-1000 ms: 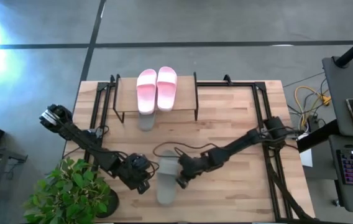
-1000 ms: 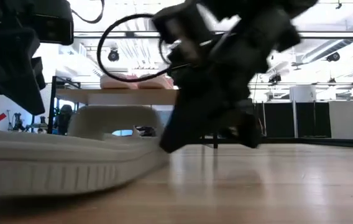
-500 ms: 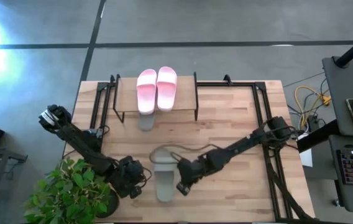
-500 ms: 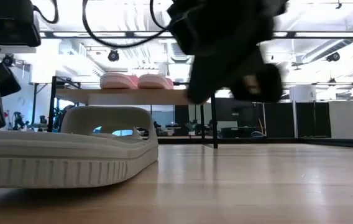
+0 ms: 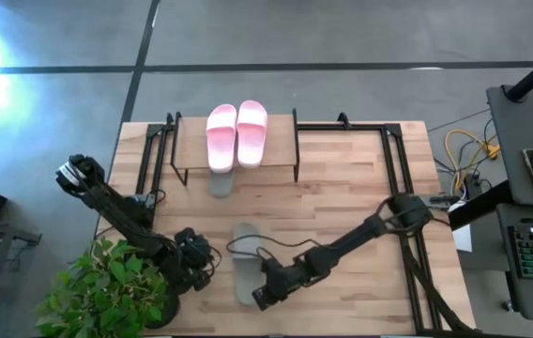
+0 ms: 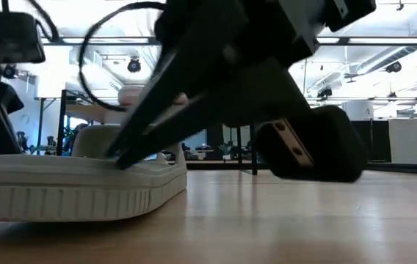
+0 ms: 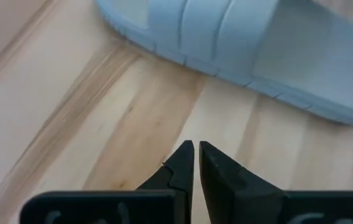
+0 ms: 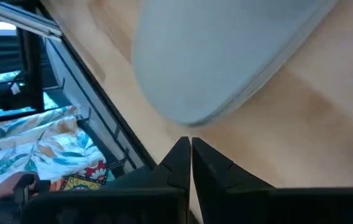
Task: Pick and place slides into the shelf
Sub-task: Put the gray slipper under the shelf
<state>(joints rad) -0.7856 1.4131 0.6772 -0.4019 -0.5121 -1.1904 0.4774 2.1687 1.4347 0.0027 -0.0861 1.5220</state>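
Observation:
The pale pink pair (image 5: 236, 133) lies on the top plank of the shelf (image 5: 281, 141) at the far side. One grey-green slide (image 5: 220, 184) sticks out from under that plank. The other grey-green slide (image 5: 246, 263) lies flat on its sole on the table near the near edge; it also shows in the low view (image 6: 76, 183). My left gripper (image 5: 208, 265) is shut just left of that slide, its fingertips (image 7: 195, 155) pointing at the slide's side (image 7: 238, 43). My right gripper (image 5: 258, 299) is shut at the slide's near end (image 8: 226, 68), with a strip of bare wood between its tips and the slide.
A potted plant (image 5: 107, 291) stands at the table's near left corner, close to my left arm. Black metal frames (image 5: 400, 188) run along the table's left and right sides. Bare tabletop lies between the shelf and the near slide.
My right gripper has gone toward the near edge along the near slide's right side and now sits at its near end, a little higher than before. My left gripper has drawn back a little toward the left edge. The near slide shifted slightly on the table early on, then lay still.

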